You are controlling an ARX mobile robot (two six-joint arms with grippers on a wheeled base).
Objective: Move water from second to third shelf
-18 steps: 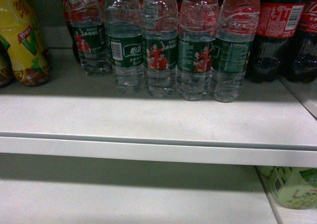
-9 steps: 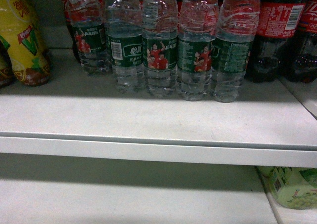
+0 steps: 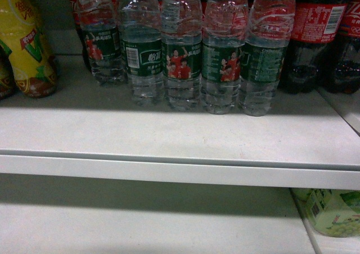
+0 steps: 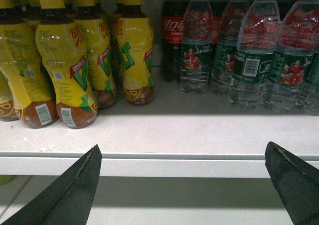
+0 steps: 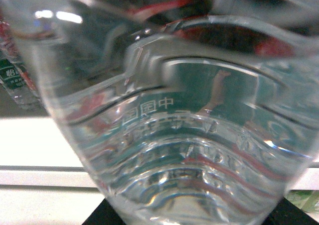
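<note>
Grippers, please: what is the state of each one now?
Left gripper: open, holding nothing.
Right gripper: fingertips hidden; a water bottle fills its camera view, grip cannot be told.

A shop's drinks aisle: white shelves [image 3: 169, 136] stocked in rows by kind, with green-labelled water bottles [image 3: 181, 51], red-labelled cola bottles [image 3: 315, 35] and yellow-wrapped tea bottles [image 4: 65, 60].

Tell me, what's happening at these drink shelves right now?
A two-armed robot is facing shelves of drinks. Its right wrist camera is filled by a clear water bottle pressed right up against it, so the right end effector seems to be holding one, though its fingers are barely visible. The left end effector hangs open and empty level with the front edge of the shelf. A row of water bottles stands there between yellow tea bottles and cola bottles.
</note>
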